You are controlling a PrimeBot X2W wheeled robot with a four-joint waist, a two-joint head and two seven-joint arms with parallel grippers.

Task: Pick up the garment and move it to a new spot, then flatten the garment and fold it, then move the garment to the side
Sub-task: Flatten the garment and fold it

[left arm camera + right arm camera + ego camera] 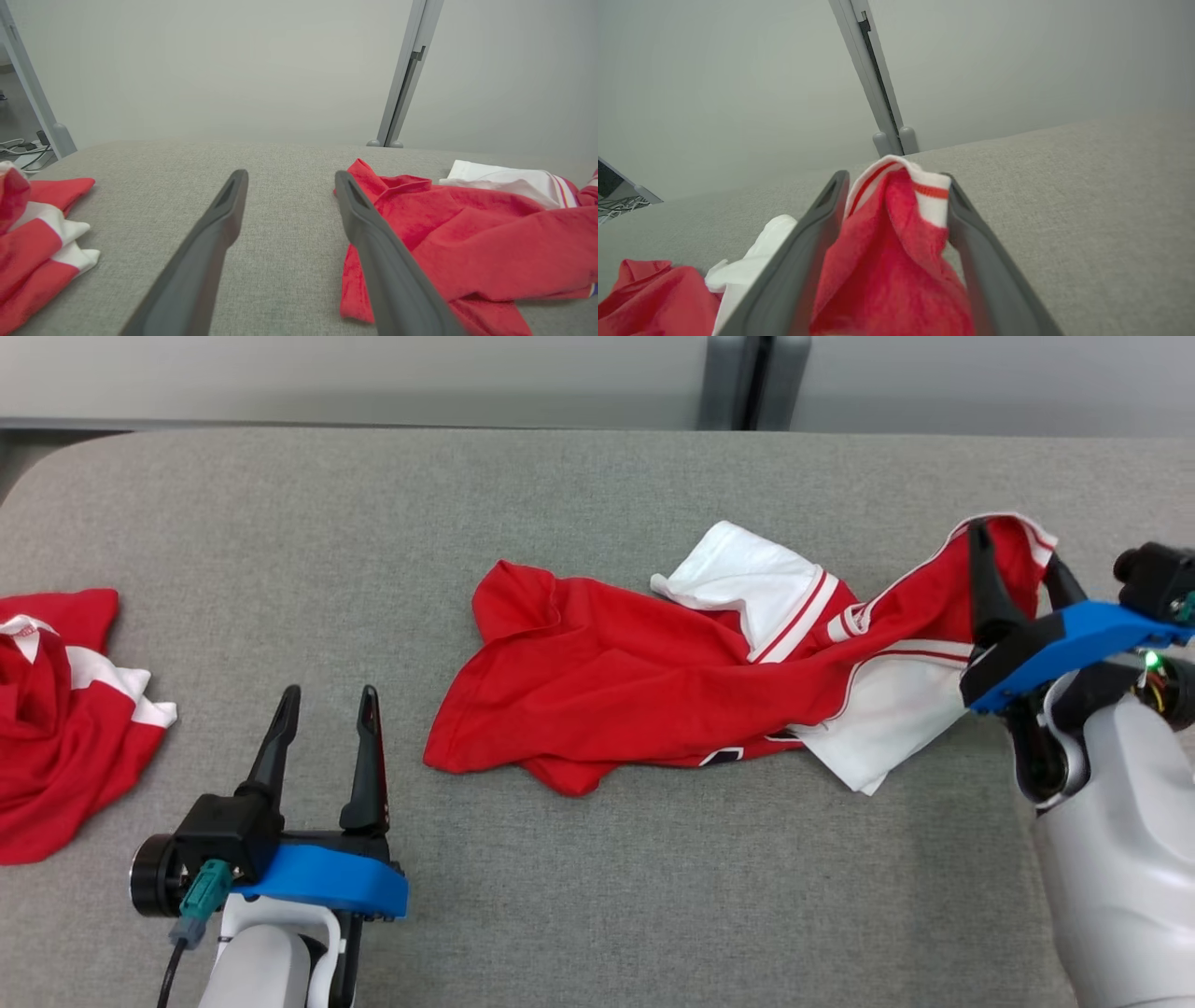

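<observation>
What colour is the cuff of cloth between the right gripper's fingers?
White with a red stripe; the cuff shows best in the right wrist view.

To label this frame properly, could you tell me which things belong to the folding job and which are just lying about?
Job: centre garment; right claw, open around its corner; left claw, open.
Lying about: crumpled garment at left; grey post behind table.

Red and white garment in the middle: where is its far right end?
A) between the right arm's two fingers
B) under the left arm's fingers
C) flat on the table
A: the right wrist view shows a bunched red fold of the garment, white trim on top, sitting between the right gripper's two spread fingers.
</observation>
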